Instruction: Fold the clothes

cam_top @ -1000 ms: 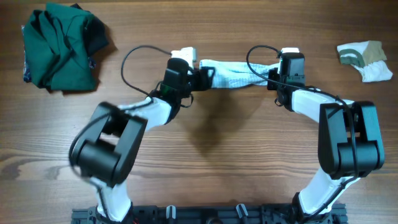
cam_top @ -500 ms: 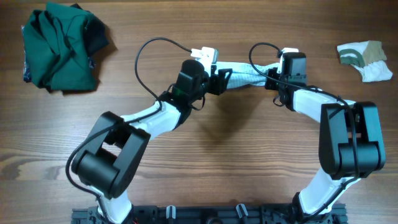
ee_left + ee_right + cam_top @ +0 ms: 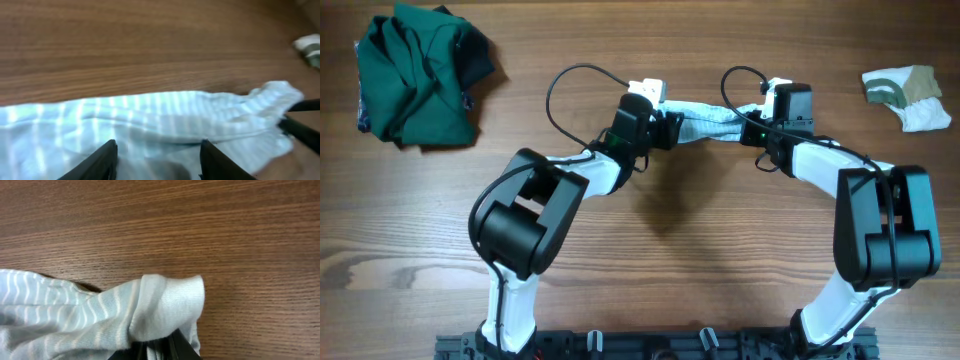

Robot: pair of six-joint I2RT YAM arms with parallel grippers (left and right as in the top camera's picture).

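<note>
The pale blue-and-white striped garment lies bunched in a short band at the table's far middle, between my two grippers. My left gripper is at its left end. In the left wrist view its fingers stand apart, with the striped fabric lying between and beyond them. My right gripper is at the garment's right end. In the right wrist view its fingers are shut on a bunched fold of the fabric.
A dark green garment lies crumpled at the far left. A small white-and-olive piece lies at the far right and also shows in the left wrist view. The surface is a wooden tabletop.
My left gripper has moved right toward the right gripper, and the striped garment between them has become shorter and more bunched. The right gripper has moved slightly left.
</note>
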